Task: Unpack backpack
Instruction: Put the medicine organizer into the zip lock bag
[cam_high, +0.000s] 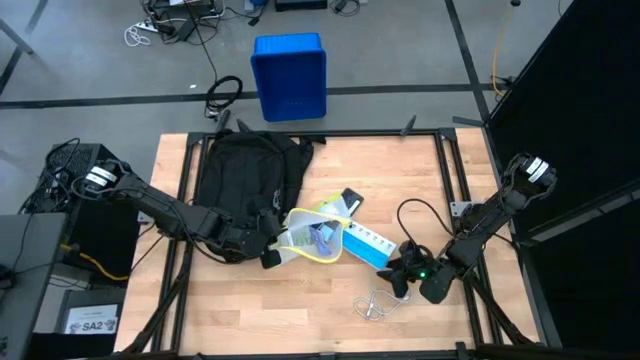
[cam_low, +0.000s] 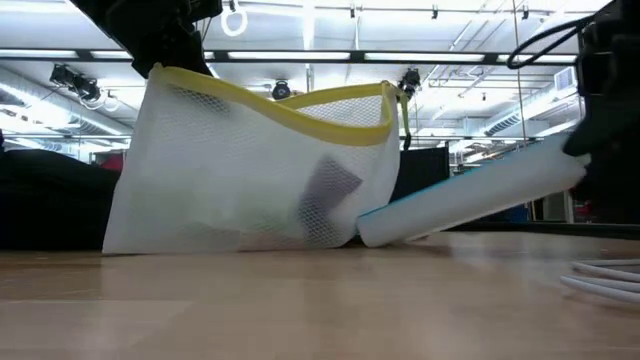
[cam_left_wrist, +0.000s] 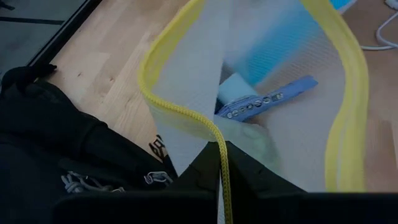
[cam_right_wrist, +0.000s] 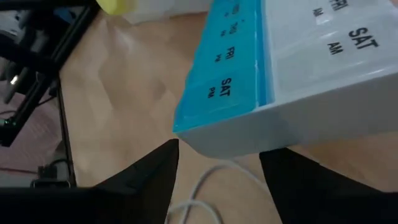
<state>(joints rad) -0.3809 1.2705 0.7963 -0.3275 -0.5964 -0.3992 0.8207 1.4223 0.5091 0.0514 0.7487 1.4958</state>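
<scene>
Backpack (cam_high: 243, 180), black and rounded, lies at the table's (cam_high: 300, 310) far left. Beside it, the left gripper (cam_high: 272, 246) is clamped on a yellow-rimmed white mesh bag (cam_high: 315, 238). The right gripper (cam_high: 402, 272), fingers apart, straddles the blue-and-white weekly pill organizer's (cam_high: 367, 245) end.

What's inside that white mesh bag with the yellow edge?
Through the mesh bag a blue strip-like item shows, with a pale blue block beside it. What they are stays unclear, and the folded mesh hides whatever lies deeper. The left gripper pinches the bag's yellow rim.
</scene>
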